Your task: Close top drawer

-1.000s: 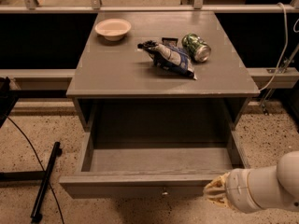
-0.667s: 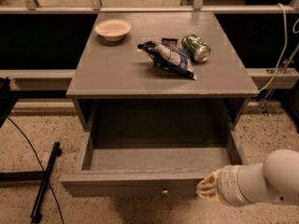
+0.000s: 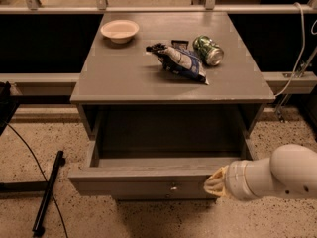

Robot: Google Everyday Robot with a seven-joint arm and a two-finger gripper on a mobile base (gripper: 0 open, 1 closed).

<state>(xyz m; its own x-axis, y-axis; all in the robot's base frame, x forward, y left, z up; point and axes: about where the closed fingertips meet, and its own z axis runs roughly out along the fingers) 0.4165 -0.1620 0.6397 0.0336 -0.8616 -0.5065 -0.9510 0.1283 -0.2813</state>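
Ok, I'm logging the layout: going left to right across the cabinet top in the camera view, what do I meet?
On top: bowl → chip bag → green can. Lower down, the end effector is at the open top drawer's front panel, right of its knob.

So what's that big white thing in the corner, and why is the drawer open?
That white tube is a robot's arm. Its tip, the end effector, is at the front of the top drawer, just right of the small knob. The drawer is pulled out, and the robot's job is to close it. One camera looks down at the grey cabinet from the front. On top lie a pale bowl, a crumpled snack bag and a green can on its side. I see nothing held.
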